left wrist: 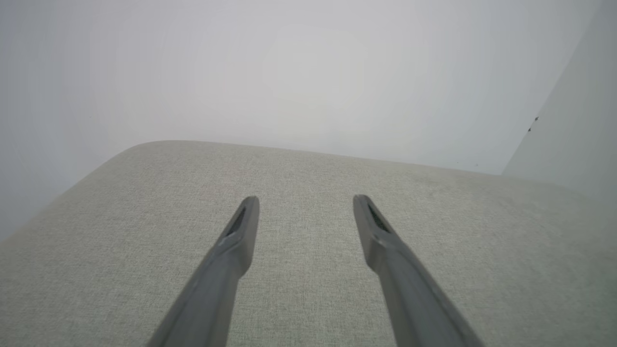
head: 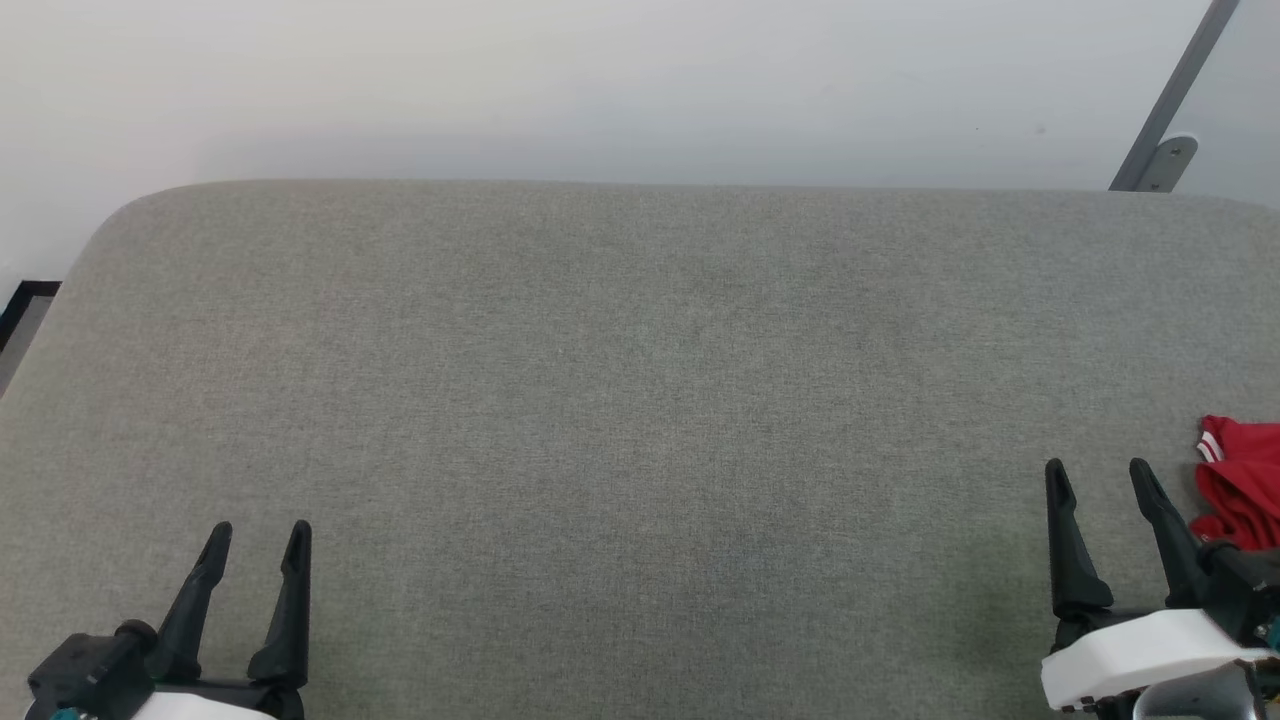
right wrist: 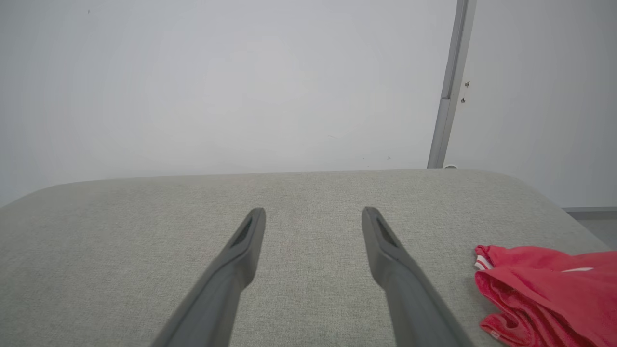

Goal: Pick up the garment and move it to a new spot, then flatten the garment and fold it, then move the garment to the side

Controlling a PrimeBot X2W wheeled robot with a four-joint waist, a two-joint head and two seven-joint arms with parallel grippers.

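Note:
The garment (head: 1243,483) is a crumpled red heap with a bit of red-and-white striped trim, lying on the grey fabric surface (head: 640,400) at the right edge of the head view. It also lies at the lower right of the right wrist view, as the same red garment (right wrist: 544,294). My right gripper (head: 1100,475) stands open just left of it, apart from the cloth, nothing between its fingers (right wrist: 241,250). My left gripper (head: 262,540) is open at the lower left, far from the garment, with bare fabric between its fingers (left wrist: 241,226).
A pale wall runs behind the surface's rounded far edge. A grey metal strut (head: 1170,100) with a bracket leans at the back right. The surface's left corner (head: 110,230) rounds off to a dark-edged floor strip.

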